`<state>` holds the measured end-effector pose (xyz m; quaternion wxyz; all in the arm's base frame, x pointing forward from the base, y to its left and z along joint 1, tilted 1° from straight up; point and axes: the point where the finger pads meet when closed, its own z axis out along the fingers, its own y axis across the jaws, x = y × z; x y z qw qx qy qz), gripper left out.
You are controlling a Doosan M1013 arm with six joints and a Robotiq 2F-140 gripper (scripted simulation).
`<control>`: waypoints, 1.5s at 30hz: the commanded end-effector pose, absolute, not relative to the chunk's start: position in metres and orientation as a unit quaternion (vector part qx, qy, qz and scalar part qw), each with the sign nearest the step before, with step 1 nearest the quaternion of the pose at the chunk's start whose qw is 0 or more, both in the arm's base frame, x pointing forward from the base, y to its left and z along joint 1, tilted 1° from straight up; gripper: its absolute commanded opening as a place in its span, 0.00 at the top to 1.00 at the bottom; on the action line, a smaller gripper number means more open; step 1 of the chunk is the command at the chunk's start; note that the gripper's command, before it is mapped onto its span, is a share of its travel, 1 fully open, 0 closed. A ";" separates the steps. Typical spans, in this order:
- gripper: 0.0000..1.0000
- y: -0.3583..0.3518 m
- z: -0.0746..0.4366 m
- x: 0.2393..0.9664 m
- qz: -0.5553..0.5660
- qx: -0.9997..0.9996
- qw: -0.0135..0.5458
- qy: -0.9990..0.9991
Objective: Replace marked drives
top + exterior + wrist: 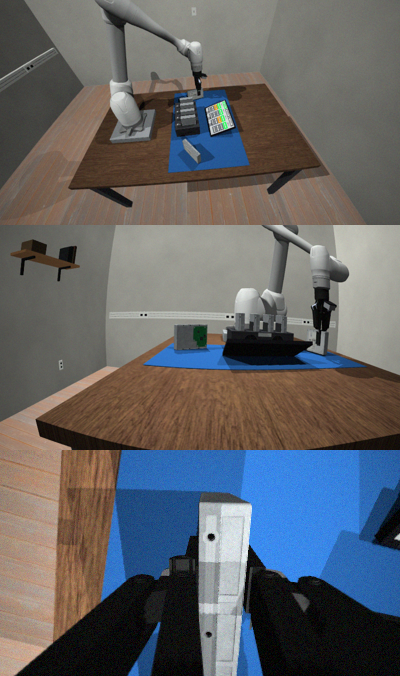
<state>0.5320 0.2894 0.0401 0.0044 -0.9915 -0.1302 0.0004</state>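
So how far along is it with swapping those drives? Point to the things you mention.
Barely started, by the look of it. No swap looks done: four drives stand in the dock point(187, 131) point(260, 334), and the screen point(220, 117) shows orange marks. The hand point(198, 92) point(321, 336) point(216, 552) grips one spare point(191, 94) point(322, 343) point(225, 550) at the mat; another stands apart. Both replacements remain.
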 end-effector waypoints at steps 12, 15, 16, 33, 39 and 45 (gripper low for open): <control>0.90 0.290 0.052 0.532 0.000 -0.991 0.005 -0.130; 0.90 0.290 0.056 0.532 0.000 -0.991 0.005 -0.130; 0.90 0.290 0.058 0.532 0.000 -0.991 0.005 -0.130; 0.90 0.289 0.091 0.532 0.000 -0.991 0.005 -0.130; 0.90 0.289 0.106 0.532 0.000 -0.991 0.005 -0.130; 0.90 0.289 0.122 0.532 0.000 -0.991 0.005 -0.130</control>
